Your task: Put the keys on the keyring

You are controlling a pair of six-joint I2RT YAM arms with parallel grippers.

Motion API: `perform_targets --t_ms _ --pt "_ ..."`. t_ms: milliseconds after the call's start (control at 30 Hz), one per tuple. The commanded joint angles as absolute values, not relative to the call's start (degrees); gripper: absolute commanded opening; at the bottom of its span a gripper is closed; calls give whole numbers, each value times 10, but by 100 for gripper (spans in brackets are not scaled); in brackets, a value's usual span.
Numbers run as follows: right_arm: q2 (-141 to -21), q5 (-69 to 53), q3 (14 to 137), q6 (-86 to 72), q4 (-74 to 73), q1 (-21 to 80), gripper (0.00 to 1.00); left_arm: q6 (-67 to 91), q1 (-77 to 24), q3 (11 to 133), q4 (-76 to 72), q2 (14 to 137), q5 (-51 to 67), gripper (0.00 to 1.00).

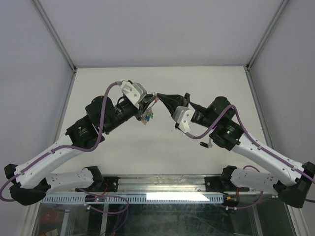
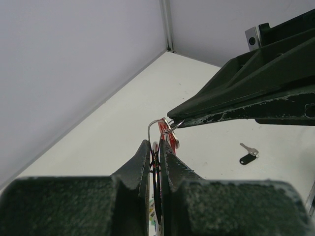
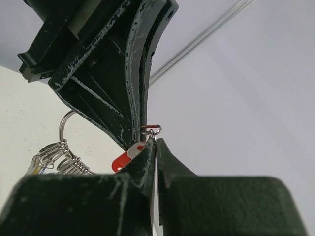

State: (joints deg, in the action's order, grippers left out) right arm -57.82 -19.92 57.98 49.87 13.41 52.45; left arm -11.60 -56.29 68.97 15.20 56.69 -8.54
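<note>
My left gripper (image 2: 155, 143) is shut on the keyring (image 2: 153, 127), a thin silver wire loop that rises from between its jaws. Its bunch of small coloured charms hangs under the gripper (image 1: 149, 102) in the top view. My right gripper (image 3: 156, 140) is shut on a key with a red tag (image 3: 124, 158), and its tip meets the keyring (image 3: 64, 127) nose to nose with the left fingers (image 3: 110, 73). The red tag (image 2: 168, 136) sits just behind the ring. A key with a black tag (image 2: 248, 155) lies flat on the table under the right arm (image 1: 208, 144).
The white table (image 1: 162, 152) is walled by pale panels with aluminium posts (image 1: 54, 34) at the back corners. Both arm bases stand at the near edge beside a metal rail (image 1: 162, 189). The right arm's purple cable (image 1: 216, 129) loops near the black-tag key.
</note>
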Motion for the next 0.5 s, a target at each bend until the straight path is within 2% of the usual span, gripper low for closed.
perform_targets --t_ms 0,467 --pt "-572 -175 606 476 181 526 0 -124 -570 714 120 556 -77 0" --pt "-564 -159 612 475 178 526 0 -152 -571 718 156 568 -62 0"
